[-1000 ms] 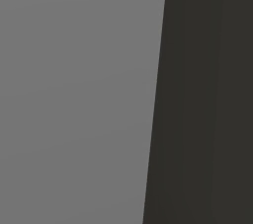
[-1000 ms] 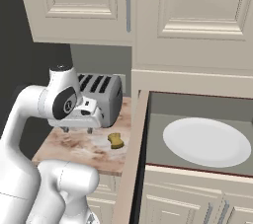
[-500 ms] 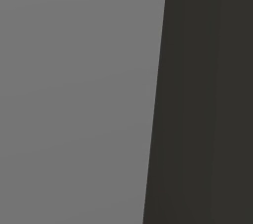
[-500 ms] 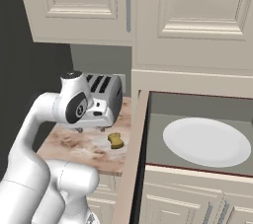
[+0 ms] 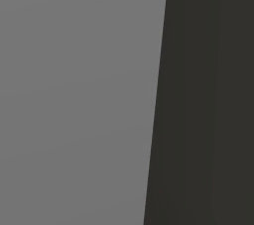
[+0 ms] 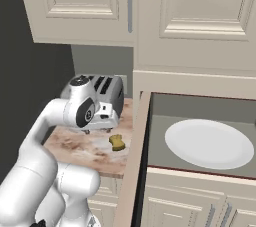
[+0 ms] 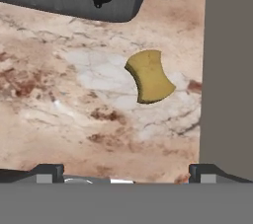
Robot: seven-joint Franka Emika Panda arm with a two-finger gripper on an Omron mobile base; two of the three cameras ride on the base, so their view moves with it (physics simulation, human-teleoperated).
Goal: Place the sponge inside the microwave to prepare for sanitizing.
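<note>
Left base view gives two flat bands, grey and near-black. Right base view: the sponge (image 6: 117, 142) lies on the marbled counter (image 6: 80, 146) before the toaster (image 6: 102, 96), beside the microwave (image 6: 200, 121), whose open door (image 6: 134, 161) bares its white plate (image 6: 209, 144). Hand view: jaws spread wide above the sponge (image 7: 149, 76), gripping nothing.

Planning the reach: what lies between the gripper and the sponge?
Bare marble counter; in the hand view nothing sits between the open gripper and the sponge.
</note>
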